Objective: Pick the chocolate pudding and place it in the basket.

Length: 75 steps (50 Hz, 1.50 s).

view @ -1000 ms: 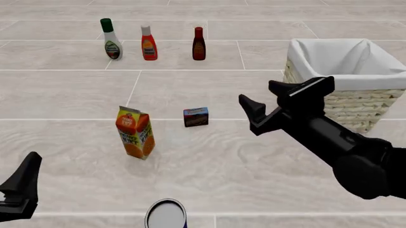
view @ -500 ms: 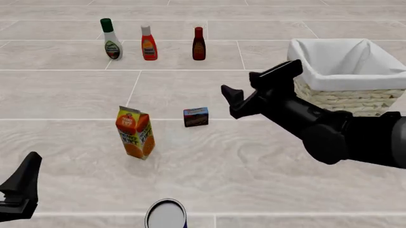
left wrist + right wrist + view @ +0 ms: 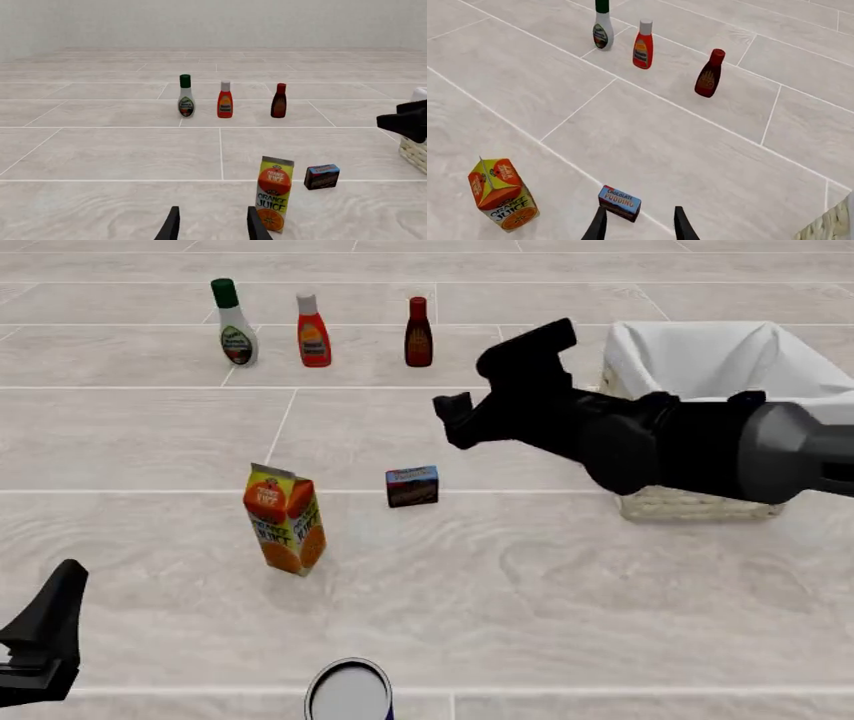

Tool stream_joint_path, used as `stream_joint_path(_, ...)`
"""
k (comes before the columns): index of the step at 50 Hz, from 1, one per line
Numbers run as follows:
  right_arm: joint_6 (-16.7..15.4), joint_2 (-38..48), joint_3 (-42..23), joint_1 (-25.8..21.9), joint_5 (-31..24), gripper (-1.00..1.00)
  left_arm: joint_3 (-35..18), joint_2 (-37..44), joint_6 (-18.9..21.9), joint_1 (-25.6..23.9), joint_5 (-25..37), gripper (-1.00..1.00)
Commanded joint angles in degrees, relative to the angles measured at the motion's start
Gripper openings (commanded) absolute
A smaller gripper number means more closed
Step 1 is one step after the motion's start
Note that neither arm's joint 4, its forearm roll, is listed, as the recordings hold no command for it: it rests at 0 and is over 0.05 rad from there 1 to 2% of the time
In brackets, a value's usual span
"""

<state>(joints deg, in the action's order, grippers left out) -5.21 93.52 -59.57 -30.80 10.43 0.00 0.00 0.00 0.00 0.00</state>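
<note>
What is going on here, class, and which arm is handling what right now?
The right gripper hangs with open jaws above the table, beside the small dark brown chocolate pudding carton, which stands untouched. The large woven wicker basket with white lining holds no pudding yet. The left gripper is open and empty, near the tall orange juice carton.

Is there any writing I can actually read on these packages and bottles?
"CHOCOLATE PUDDING": on the blue top of the chocolate pudding.
"ORANGE JUICE": on the front of the juice carton, with "JUICE" again higher up.
The labels on the three bottles are too small to read.
</note>
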Motion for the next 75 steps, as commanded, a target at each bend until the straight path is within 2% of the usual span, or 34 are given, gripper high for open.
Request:
stream_joint_path(1,-1.9,3.4,-8.3,0.5,-9.3,1.0,0.0,0.0,0.0,0.0,0.0,1.0)
stream_joint_path(6,-2.6,5.5,-12.0,0.6,-14.2,1.0,0.0,0.0,0.0,0.0,0.0,1.0)
stream_joint_path(8,-1.3,6.6,-14.3,0.1,-17.3,1.0,0.0,0.0,0.0,0.0,0.0,1.0)
stream_joint_path(12,-2.7,8.1,-17.8,-0.3,-21.4,1.0,0.0,0.0,0.0,0.0,0.0,1.0)
stream_joint_path(15,-1.6,9.5,-21.1,-0.7,-25.1,1.0,0.0,0.0,0.0,0.0,0.0,1.0)
stream_joint_path(22,-2.3,10.9,-25.0,-1.2,-29.2,1.0,0.0,0.0,0.0,0.0,0.0,1.0)
stream_joint_path(31,-1.5,14.2,-31.7,-2.4,-36.7,1.0,0.0,0.0,0.0,0.0,0.0,1.0)
stream_joint_path(37,-2.0,15.5,-34.7,-3.1,-39.7,1.0,0.0,0.0,0.0,0.0,0.0,1.0)
stream_joint_path(45,-1.2,18.2,-39.6,-4.2,-44.7,1.0,0.0,0.0,0.0,0.0,0.0,1.0)
stream_joint_path(52,-2.1,20.1,-42.3,-3.8,-47.2,1.0,0.0,0.0,0.0,0.0,0.0,1.0)
stream_joint_path(61,-4.8,22.5,-45.5,-2.5,-50.4,1.0,0.0,0.0,0.0,0.0,0.0,1.0)
stream_joint_path(69,-4.4,24.8,-48.5,-2.9,-53.6,1.0,0.0,0.0,0.0,0.0,0.0,1.0)
stream_joint_path(72,-5.7,25.9,-50.3,-2.5,-55.1,1.0,0.0,0.0,0.0,0.0,0.0,1.0)
stream_joint_path(75,-5.8,26.6,-51.9,-2.6,-56.4,1.0,0.0,0.0,0.0,0.0,0.0,1.0)
